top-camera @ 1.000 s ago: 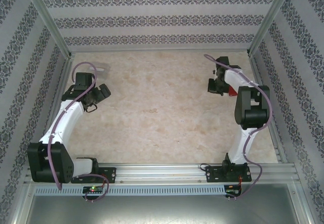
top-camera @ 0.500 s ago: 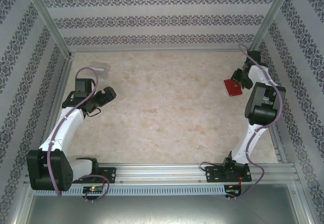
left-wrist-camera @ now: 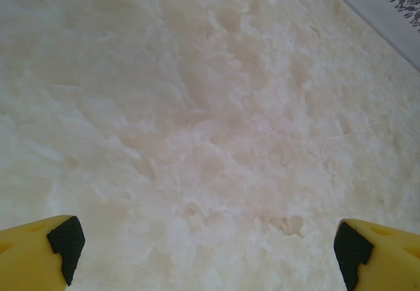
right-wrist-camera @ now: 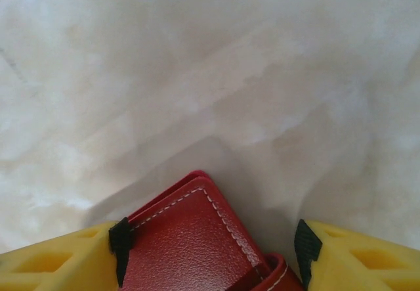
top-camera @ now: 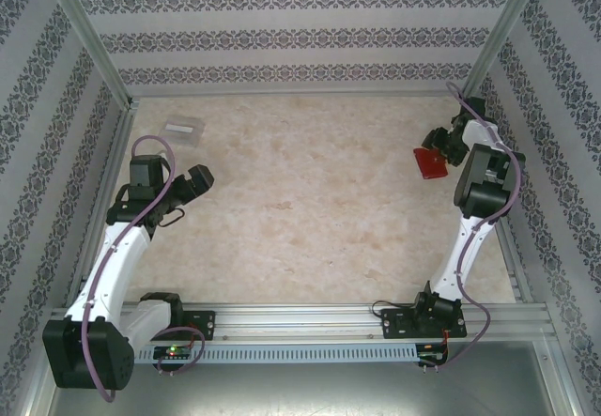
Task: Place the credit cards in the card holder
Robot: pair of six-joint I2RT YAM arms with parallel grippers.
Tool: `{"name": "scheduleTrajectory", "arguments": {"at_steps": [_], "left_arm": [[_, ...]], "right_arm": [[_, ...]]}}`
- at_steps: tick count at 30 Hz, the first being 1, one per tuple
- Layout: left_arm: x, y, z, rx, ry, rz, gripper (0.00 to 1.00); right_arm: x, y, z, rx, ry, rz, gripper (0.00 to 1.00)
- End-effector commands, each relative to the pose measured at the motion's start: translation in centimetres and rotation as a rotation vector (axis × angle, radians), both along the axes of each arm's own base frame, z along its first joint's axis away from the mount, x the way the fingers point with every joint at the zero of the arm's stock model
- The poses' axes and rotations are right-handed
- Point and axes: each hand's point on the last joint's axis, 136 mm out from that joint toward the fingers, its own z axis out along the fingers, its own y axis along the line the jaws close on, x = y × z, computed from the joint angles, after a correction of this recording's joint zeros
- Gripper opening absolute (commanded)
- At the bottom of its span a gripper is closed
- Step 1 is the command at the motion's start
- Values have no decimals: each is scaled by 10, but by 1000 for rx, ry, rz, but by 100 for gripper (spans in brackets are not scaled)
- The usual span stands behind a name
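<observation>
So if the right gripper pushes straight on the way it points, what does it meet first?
For the right gripper, most likely the red card holder, which lies between its open jaws, with the table beyond. Depth is hard to judge here.

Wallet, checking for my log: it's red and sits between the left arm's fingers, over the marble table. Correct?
Not the left. The red wallet sits between the right arm's fingers, as the right wrist view shows; the left arm's fingers have bare table between them.
</observation>
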Motion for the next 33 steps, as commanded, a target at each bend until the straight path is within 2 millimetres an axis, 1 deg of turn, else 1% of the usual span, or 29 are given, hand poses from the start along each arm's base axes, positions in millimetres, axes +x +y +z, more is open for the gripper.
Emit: {"name": "scheduleTrajectory", "arguments": {"at_steps": [1, 4, 7, 9, 11, 13, 16, 18, 21, 25, 29, 33], "left_arm": [[5, -4, 11, -28, -45, -14, 99], [4, -9, 7, -60, -48, -25, 99], [1, -11, -1, -79, -36, -26, 99], [0, -13, -6, -94, -25, -31, 100], [0, -17, -8, -112, -10, -46, 99], [0, -20, -12, -125, 2, -61, 100], [0, -20, -17, -116, 14, -64, 99], [1, -19, -19, -112, 18, -63, 99], [6, -21, -20, -128, 20, -66, 99], [9, -24, -22, -144, 39, -79, 99], [7, -23, -22, -136, 38, -72, 99], [4, -23, -24, -132, 47, -74, 99]], "right_arm": [[-13, 43, 9, 98, 32, 86, 66], [-27, 72, 10, 131, 29, 112, 65], [-40, 107, 10, 201, -7, 135, 64], [-52, 128, 9, 242, -18, 142, 64], [-64, 143, 10, 276, -36, 129, 64], [-75, 164, 15, 331, -73, 154, 63], [-85, 188, 16, 310, -78, 226, 63], [-85, 191, 12, 271, -54, 243, 63], [-80, 182, 8, 175, -20, 242, 60], [-75, 177, 8, 78, 11, 258, 49], [-74, 185, 5, 83, 13, 277, 36], [-72, 190, 1, 115, 20, 281, 34]]}}
